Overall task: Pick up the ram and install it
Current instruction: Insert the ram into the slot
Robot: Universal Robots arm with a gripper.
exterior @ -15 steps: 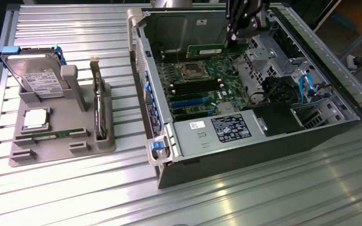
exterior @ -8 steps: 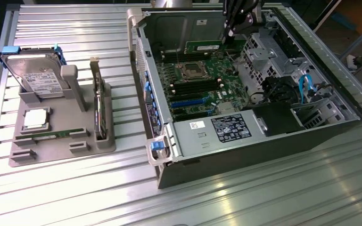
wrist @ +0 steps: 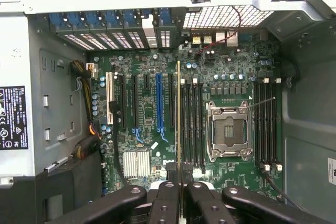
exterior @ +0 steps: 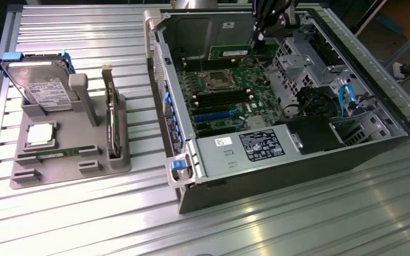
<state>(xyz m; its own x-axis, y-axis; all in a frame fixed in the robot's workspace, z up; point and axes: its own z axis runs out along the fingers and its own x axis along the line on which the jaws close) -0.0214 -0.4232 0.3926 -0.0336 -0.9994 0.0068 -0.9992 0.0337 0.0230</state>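
The tool (wrist: 179,178) is pinching the ram (wrist: 179,114) by its top edge, holding it upright above the memory slots (wrist: 192,124) beside the CPU socket (wrist: 228,129), evidently so its contact edge is facing them.

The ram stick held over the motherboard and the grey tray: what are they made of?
The ram looks like rigid circuit board, probably fibreglass, matte green with a pale label. The tray seems plastic: uniform matte grey, thick moulded-looking walls and slots.

Ribbed metal table (exterior: 276,229) under glare
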